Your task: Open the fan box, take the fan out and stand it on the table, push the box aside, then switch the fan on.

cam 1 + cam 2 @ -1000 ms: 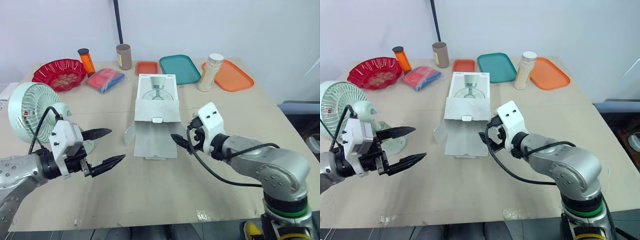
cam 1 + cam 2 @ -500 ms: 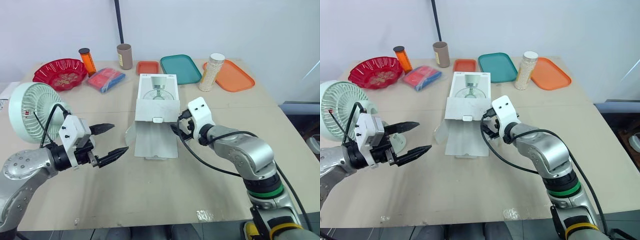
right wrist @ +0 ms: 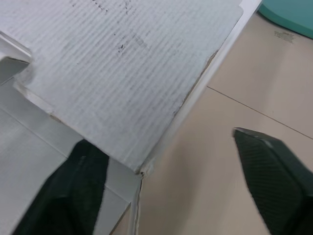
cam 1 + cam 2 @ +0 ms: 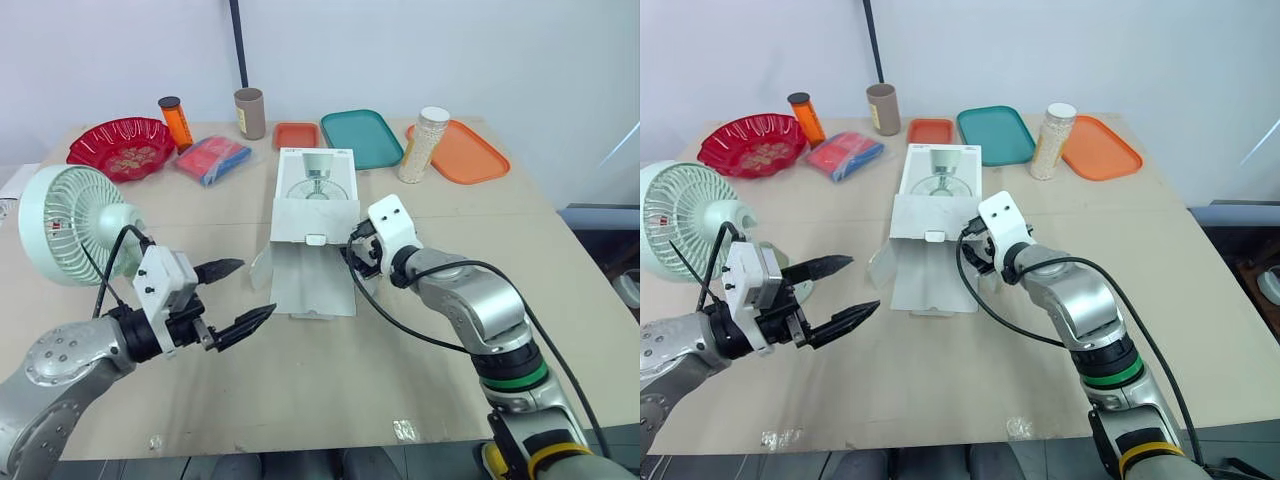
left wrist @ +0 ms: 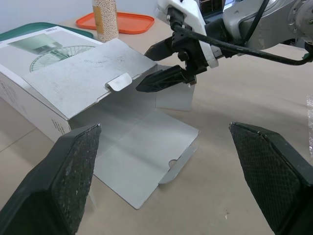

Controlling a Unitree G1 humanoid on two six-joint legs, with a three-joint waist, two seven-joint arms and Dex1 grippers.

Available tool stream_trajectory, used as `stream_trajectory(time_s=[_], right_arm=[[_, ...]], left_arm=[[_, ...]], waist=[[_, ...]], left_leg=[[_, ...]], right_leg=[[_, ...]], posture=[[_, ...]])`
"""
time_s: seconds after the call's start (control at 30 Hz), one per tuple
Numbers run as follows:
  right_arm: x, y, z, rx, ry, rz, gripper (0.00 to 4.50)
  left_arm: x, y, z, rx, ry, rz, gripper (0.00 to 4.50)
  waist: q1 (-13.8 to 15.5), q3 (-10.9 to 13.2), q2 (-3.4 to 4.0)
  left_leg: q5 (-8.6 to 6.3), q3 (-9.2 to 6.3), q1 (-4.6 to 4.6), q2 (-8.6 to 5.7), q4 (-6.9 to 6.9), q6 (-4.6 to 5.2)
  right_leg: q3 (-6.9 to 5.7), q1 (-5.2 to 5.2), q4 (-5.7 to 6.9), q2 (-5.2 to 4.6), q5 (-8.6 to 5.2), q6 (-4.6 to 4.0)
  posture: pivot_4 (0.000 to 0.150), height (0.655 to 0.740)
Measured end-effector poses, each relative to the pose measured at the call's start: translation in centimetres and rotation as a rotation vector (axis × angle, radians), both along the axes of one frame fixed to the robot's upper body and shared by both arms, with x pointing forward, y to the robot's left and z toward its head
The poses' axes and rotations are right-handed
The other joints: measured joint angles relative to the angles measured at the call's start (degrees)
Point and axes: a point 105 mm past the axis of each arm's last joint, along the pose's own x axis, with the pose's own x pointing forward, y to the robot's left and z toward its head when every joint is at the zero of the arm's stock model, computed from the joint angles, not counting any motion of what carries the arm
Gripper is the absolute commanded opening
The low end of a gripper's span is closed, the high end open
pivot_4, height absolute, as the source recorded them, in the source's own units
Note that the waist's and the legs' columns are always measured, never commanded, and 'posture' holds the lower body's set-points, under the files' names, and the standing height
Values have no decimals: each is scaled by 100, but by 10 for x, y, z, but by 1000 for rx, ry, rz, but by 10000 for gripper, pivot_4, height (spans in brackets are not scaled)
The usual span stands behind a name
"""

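The fan (image 4: 75, 225) stands at the worktop's (image 4: 330, 380) left edge, grille turned toward the robot. The left pincer (image 4: 258, 287) hovers open, empty. The fan box (image 4: 313, 195) lies flat mid-worktop, long axis running away, flaps open nearward. The right pincer (image 4: 350, 256) is spread at its right edge.

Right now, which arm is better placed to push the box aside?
Right. The right claw, open, straddles the right edge of the fan box, so a sideways push could likely start there. The left claw, also open, hovers short of the box's left side, near the fan.
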Motion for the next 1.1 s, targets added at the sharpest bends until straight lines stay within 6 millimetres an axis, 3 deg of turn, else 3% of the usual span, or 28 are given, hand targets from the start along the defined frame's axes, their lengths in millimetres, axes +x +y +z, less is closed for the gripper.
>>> stream_trajectory(time_s=[0.27,0.6,0.73,0.83,0.93,1.1], right_arm=[[5,-1,2,13,-12,-43,691],[6,-3,1,20,-2,-79,691],[4,-13,6,25,-3,-112,691],[-4,-27,11,25,-19,-138,691],[-23,-56,14,19,-16,-189,691],[-49,-72,17,19,2,-174,691]], left_arm=[[3,-2,2,-2,-11,-2,45000],[8,-4,1,-12,-6,0,45000],[9,-7,4,-15,-19,-14,45000],[12,-7,6,-21,-23,-16,45000],[18,-11,4,-34,-17,-35,45000],[24,-19,5,-29,-34,-76,45000]], waist=[[-1,0,0],[1,0,0],[7,0,0],[14,0,0],[37,0,0],[21,-1,4]], left_leg=[[0,0,0,0,-1,0],[0,-1,0,0,1,0],[0,-1,-1,-1,3,0],[0,-3,-4,-2,2,0],[0,-12,-12,-9,8,0],[1,-17,-9,-8,7,4]], right_leg=[[-1,-1,0,1,0,0],[-2,0,2,0,1,-1],[-3,1,2,-1,1,0],[-6,1,2,-3,0,0],[-15,1,0,-10,-1,2],[-17,4,1,-5,0,2]], posture=[[1500,7400],[1500,7400],[1500,7400],[1500,7400],[1500,7400],[1500,7400]])
